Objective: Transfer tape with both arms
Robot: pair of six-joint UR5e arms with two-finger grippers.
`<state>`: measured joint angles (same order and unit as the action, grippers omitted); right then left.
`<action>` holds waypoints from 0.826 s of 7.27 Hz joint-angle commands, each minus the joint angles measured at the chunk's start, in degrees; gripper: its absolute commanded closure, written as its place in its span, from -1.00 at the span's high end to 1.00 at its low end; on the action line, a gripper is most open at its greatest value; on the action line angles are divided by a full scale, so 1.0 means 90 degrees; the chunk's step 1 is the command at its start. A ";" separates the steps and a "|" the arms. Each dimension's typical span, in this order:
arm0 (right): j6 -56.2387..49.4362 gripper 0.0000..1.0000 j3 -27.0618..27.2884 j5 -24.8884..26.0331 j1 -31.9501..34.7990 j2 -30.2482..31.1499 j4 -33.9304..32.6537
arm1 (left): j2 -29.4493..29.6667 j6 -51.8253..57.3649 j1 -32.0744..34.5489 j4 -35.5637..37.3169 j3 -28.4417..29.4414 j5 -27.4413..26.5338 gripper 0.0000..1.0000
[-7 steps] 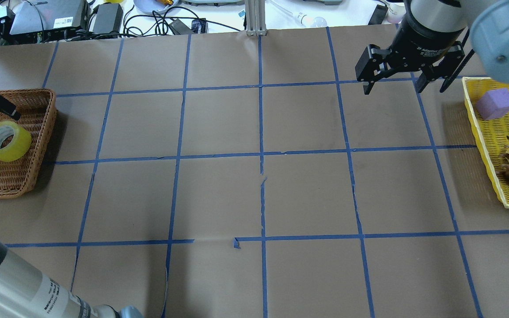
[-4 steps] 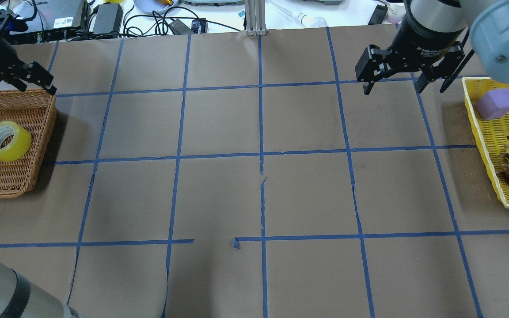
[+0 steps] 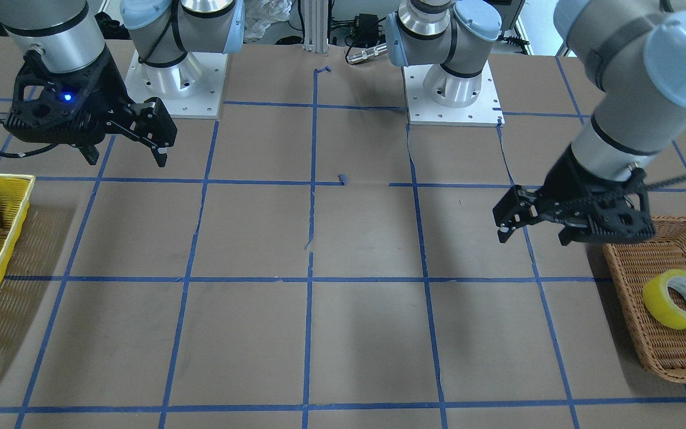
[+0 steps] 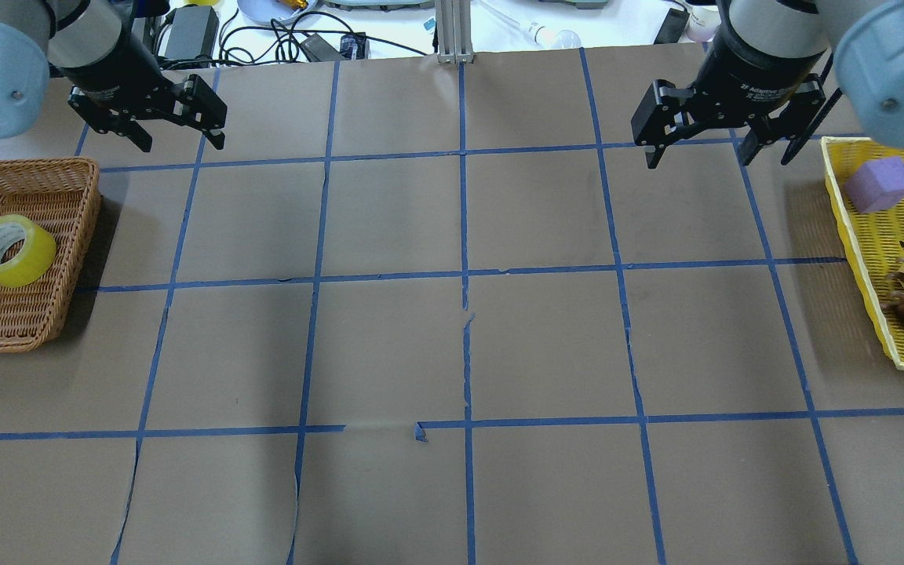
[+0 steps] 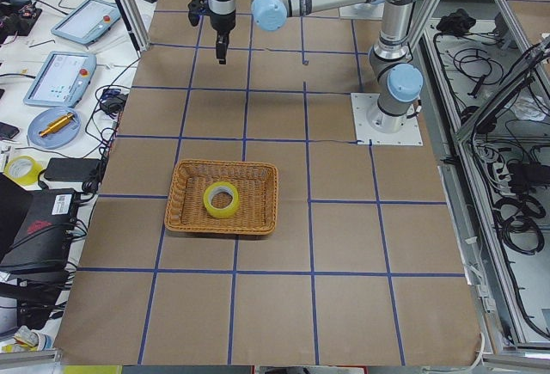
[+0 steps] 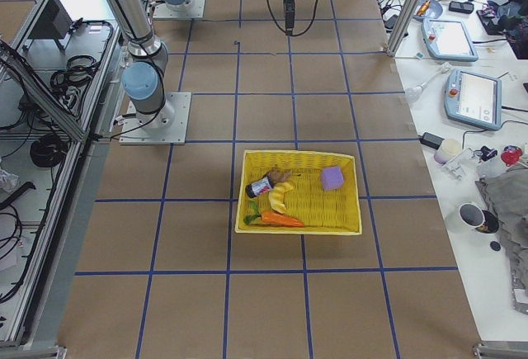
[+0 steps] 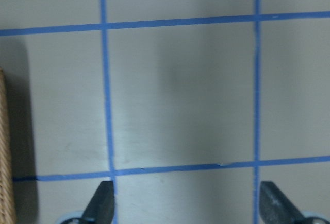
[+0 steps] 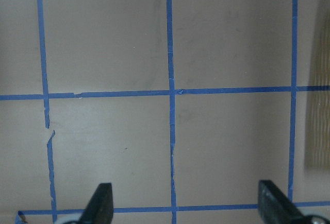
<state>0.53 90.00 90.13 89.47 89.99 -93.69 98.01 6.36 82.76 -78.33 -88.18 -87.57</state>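
Note:
The yellow tape roll [image 4: 28, 263] lies in a wicker basket [image 4: 44, 165] at the table's left end, and shows in the front view [image 3: 661, 304] and the left side view [image 5: 221, 210]. My left gripper [image 4: 181, 143] is open and empty, raised beyond the basket's far right corner, apart from the tape; the front view [image 3: 532, 238] and left wrist view [image 7: 188, 208] show it too. My right gripper [image 4: 698, 159] is open and empty, high over the far right of the table, also in the front view [image 3: 127, 161] and right wrist view [image 8: 188, 206].
A yellow mesh tray [image 4: 860, 235] at the table's right end holds a purple block [image 4: 881, 183] and several small items. Brown paper with a blue tape grid covers the table. Cables and devices lie beyond the far edge. The basket's edge [image 7: 4, 147] shows in the left wrist view.
My left arm rose from over the basket and swung away to the right and the far side. The tape stays in the basket. The right arm has not moved.

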 commanded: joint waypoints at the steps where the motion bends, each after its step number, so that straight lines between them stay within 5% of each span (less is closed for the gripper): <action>1: 0.0000 1.00 0.0001 0.0015 0.0000 0.0002 0.0000 | -0.0751 -0.1279 0.0635 -0.0173 -0.0513 -0.0025 1.00; 6: -0.0010 1.00 0.0010 0.0015 0.0000 -0.0008 0.0000 | -0.1437 -0.1215 0.0776 -0.0357 -0.0506 -0.0191 1.00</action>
<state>0.44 90.09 90.35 89.47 89.92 -93.66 85.85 -4.79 90.01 -80.29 -92.79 -89.24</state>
